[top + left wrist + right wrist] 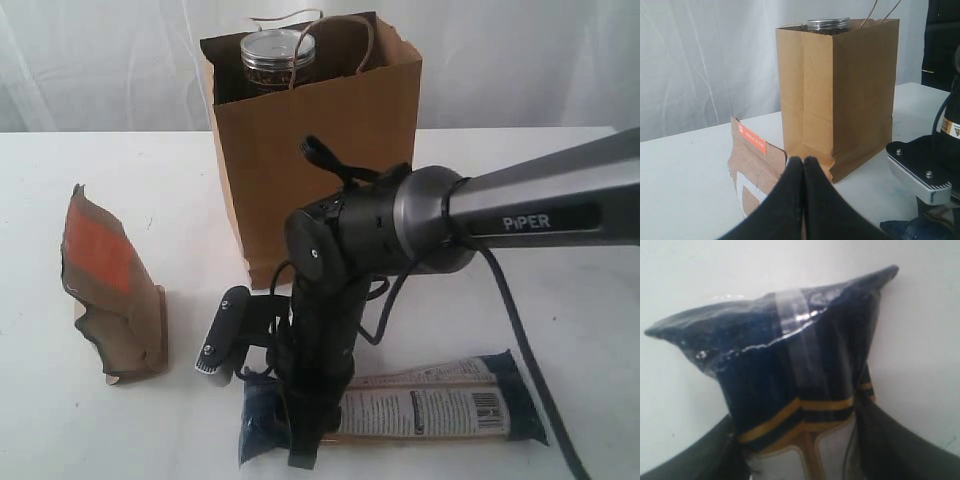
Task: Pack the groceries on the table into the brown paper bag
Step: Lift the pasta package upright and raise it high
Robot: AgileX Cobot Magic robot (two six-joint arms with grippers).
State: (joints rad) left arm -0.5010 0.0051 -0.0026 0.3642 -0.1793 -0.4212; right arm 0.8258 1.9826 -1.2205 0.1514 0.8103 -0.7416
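Film looks soft, light, slippery; I see the right gripper point(800, 432) closing around 1 end of the long navy packet point(440, 405) by the table's point(560, 300) front edge, so I expect droop. Left gripper point(803, 195) closed, empty.

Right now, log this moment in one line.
left gripper: shut, empty | right gripper: closing on long navy packet | brown paper bag: clear jar inside | orange-brown pouch: on table

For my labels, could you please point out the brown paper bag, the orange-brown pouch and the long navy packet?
brown paper bag point(270, 150): exterior view, front wall.
orange-brown pouch point(100, 255): exterior view, orange label.
long navy packet point(430, 405): exterior view, white printed panel.
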